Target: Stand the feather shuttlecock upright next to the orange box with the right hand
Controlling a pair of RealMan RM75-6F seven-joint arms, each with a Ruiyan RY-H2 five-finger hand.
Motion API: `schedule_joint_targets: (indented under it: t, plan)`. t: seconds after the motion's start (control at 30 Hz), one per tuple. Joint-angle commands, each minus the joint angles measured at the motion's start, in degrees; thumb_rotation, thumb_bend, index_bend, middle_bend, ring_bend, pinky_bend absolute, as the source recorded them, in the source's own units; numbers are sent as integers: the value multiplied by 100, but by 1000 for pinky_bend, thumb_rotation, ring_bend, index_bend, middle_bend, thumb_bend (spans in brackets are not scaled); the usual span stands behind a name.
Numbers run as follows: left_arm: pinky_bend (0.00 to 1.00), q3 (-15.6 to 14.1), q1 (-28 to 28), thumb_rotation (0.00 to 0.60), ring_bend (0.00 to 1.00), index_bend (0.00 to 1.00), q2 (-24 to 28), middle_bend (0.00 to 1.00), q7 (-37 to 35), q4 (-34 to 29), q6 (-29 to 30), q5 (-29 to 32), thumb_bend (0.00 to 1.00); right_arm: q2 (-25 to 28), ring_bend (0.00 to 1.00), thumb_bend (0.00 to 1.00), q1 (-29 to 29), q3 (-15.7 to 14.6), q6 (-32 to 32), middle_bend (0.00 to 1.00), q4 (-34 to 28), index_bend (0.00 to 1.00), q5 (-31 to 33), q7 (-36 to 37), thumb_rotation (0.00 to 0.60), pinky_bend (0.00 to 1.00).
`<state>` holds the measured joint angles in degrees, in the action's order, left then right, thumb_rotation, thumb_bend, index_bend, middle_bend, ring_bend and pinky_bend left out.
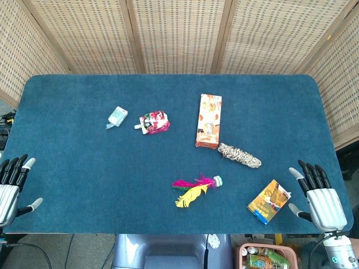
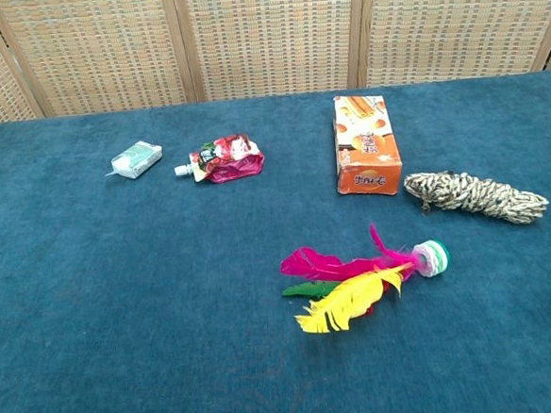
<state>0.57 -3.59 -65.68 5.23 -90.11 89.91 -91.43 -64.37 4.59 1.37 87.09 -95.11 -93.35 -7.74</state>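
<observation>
The feather shuttlecock [image 1: 195, 188] [image 2: 356, 279] lies flat on its side near the table's front middle, its pink, yellow and green feathers pointing left and its round base to the right. The orange box [image 1: 208, 120] [image 2: 367, 155] lies flat farther back, just right of centre. My right hand [image 1: 318, 197] hovers over the front right edge, fingers spread and holding nothing, well to the right of the shuttlecock. My left hand [image 1: 13, 185] hovers over the front left edge, also spread and empty. The chest view shows neither hand.
A braided rope bundle [image 1: 239, 155] [image 2: 476, 196] lies just right of the orange box's near end. A small orange carton [image 1: 269, 201] sits beside my right hand. A red pouch [image 1: 153, 123] [image 2: 224, 160] and a pale packet [image 1: 117, 116] [image 2: 136, 159] lie back left on the blue table [image 1: 84, 168].
</observation>
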Motion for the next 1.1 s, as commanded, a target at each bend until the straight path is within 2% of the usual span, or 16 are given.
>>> schedule_joint_targets:
  t: [0.03, 0.17, 0.4, 0.57, 0.7, 0.87, 1.1]
  plan:
    - [0, 0, 3, 600, 0, 0, 0, 0, -3, 0, 2, -1, 3, -9, 0, 16, 23, -9, -31, 0, 22, 0, -23, 24, 600, 0]
    - [0, 2, 9, 600, 0, 0, -1, 0, 14, -18, 19, -14, 2, -14, 0, 16, 208, -45, -280, 0, 85, 0, -179, 96, 600, 0]
    - [0, 44, -27, 600, 0, 0, -37, 0, 121, -68, -42, 38, 2, -154, 0, 16, 1094, -197, -1184, 0, 400, 7, -1095, 357, 600, 0]
    - [0, 107, -96, 600, 0, 0, -47, 0, 188, -81, -221, 217, 2, -470, 0, 17, 2035, -156, -1955, 0, 729, 123, -1693, 660, 600, 0]
    - [0, 156, -133, 600, 0, 0, -54, 0, 197, -75, -328, 361, 3, -739, 0, 27, 2461, -169, -2322, 0, 853, 201, -1882, 768, 600, 0]
    - [0, 215, -185, 600, 0, 0, -47, 0, 207, -79, -472, 542, 3, -1352, 0, 36, 2961, -187, -2693, 0, 1351, 217, -2072, 736, 600, 0]
    - [0, 250, -219, 600, 0, 0, -39, 0, 169, -61, -593, 699, 2, -1936, 0, 58, 3321, -193, -3036, 0, 1706, 267, -1927, 694, 600, 0]
